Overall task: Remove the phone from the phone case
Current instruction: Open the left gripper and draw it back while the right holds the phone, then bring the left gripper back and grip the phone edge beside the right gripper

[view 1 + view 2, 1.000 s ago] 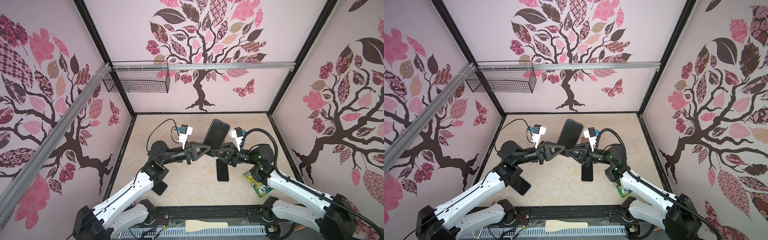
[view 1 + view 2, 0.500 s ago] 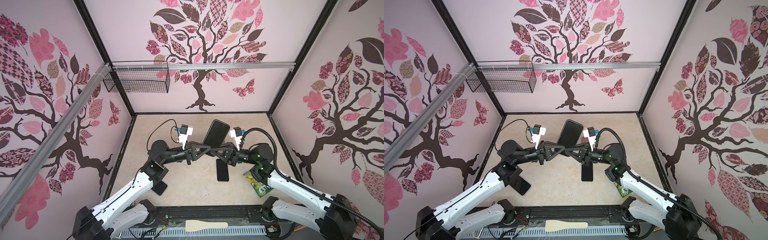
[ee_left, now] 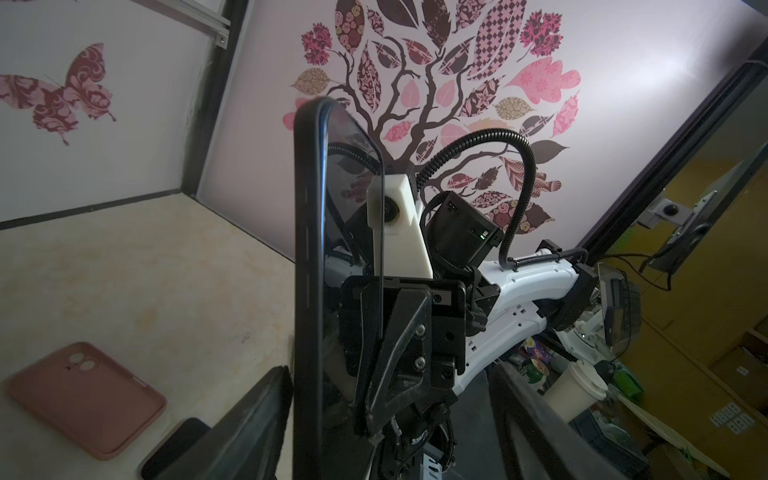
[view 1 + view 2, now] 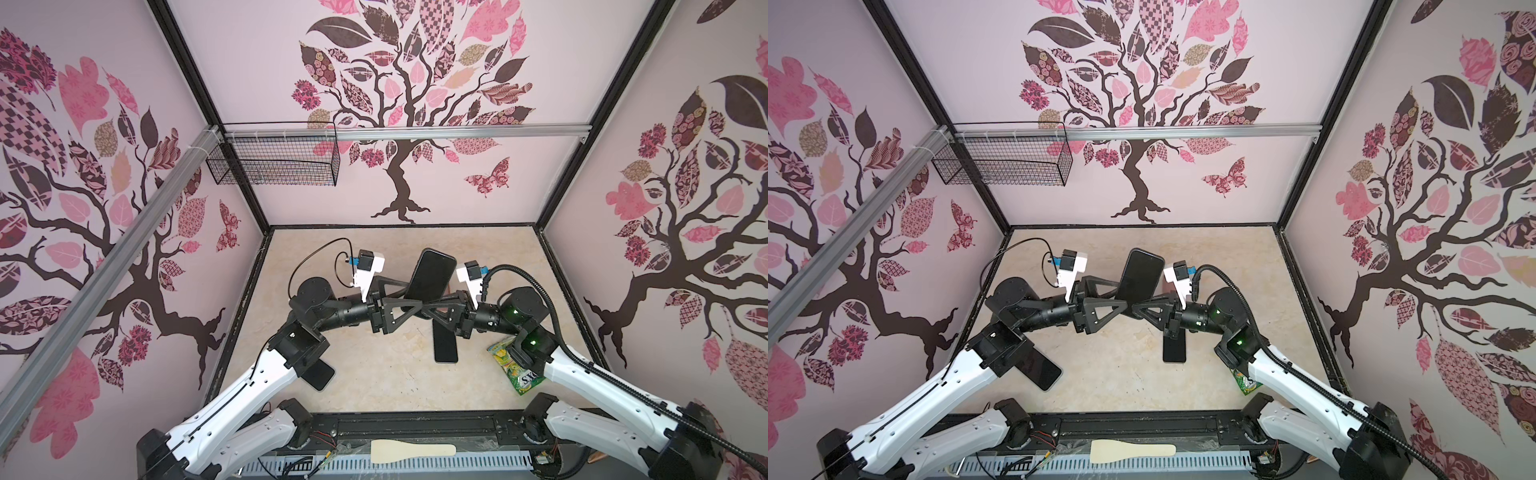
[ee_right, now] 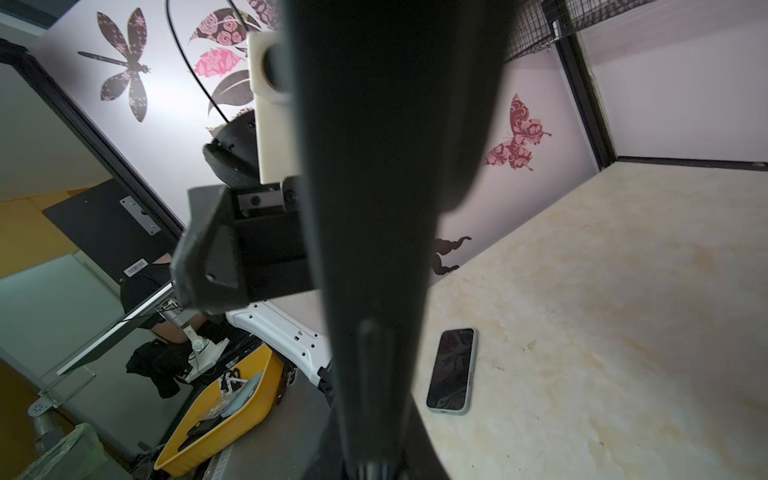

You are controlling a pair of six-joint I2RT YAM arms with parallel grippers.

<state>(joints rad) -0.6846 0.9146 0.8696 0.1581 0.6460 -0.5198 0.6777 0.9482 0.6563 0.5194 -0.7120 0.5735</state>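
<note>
1. In both top views the left gripper [image 4: 414,298] is now showing its jaws spread wide, where a second ago they were clamped on the phone [image 4: 432,274]. The phone has sunk a little, tilted in mid-air above the table [image 4: 374,374].
2. In a top view the right gripper [image 4: 1142,305] is keeping its narrow pinch on the phone's lower part, so it alone is carrying the phone.
3. In the left wrist view the phone is standing edge-on and, as far as I can judge, is still sitting inside its black case [image 3: 308,270]. The left gripper's fingers [image 3: 257,415] are flanking it, one just beside the case and the other well apart. A pink case [image 3: 87,399] is lying on the table.
4. In the right wrist view the cased phone is filling the middle as a dark blur, and a second phone [image 5: 453,370] is lying flat on the table beyond it.
5. I am reading this as a regrip. The left gripper is freeing itself, probably to take the case rim, and the separation is not yet happening.
</note>
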